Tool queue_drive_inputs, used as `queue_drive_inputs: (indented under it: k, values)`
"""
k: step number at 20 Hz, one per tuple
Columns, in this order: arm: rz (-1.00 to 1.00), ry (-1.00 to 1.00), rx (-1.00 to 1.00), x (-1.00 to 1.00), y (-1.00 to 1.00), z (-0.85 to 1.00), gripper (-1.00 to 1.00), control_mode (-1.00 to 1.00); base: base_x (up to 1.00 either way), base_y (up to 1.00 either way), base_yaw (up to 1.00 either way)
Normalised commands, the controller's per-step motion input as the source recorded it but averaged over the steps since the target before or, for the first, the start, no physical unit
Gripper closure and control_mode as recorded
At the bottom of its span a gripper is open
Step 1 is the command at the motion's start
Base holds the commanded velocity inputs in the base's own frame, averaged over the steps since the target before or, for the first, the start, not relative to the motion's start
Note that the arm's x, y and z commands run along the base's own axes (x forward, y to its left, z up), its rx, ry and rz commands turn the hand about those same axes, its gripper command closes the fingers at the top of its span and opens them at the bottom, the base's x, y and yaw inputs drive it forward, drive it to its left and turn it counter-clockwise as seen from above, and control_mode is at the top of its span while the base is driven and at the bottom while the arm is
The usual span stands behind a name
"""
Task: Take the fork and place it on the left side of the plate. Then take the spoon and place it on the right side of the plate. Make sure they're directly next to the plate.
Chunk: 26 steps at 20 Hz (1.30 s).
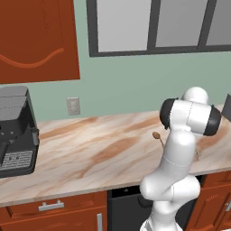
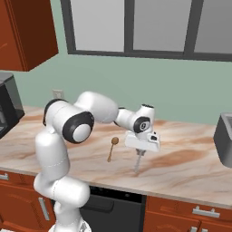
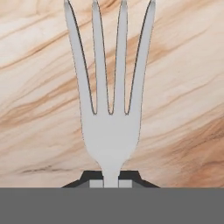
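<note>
While the spoon [image 2: 112, 148] lies on the counter [image 2: 181, 158], the hand [image 2: 140, 153] grips the fork [image 3: 109, 105], 4 tines held level.

Marbled bench [image 1: 90, 153] carries a black coffee machine [image 1: 16, 131] (far left); wall outlet [image 1: 73, 106] behind it.

The fork [image 3: 110, 109] handle is hidden between the end effector [image 3: 111, 183] fingertips.

White arm stretched forward and low — pincer [image 2: 139, 154] pointing down, clamped shut.
</note>
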Motion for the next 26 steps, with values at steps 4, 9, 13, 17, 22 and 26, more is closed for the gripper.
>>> queue_drive_inputs:
  k: [4,9,13,17,22,26]
  values:
    - [0.0,-0.03,0.0,-0.24,0.16,0.42,1.0,-1.0,0.0,0.0,0.0]
    - [0.0,-0.02,0.0,-0.2,0.23,0.41,1.0,-1.0,0.0,0.0,0.0]
    - [0.0,0.0,-0.03,-0.11,0.28,0.4,1.0,-1.0,0.0,0.0,0.0]
    - [0.0,0.0,-0.04,-0.07,0.28,0.41,1.0,-1.0,0.0,0.0,0.0]
    - [0.0,-0.03,-0.01,-0.21,0.22,0.36,1.0,-1.0,0.0,0.0,0.0]
    - [-0.02,-0.14,0.0,-0.27,0.18,0.35,1.0,-1.0,0.0,0.0,0.0]
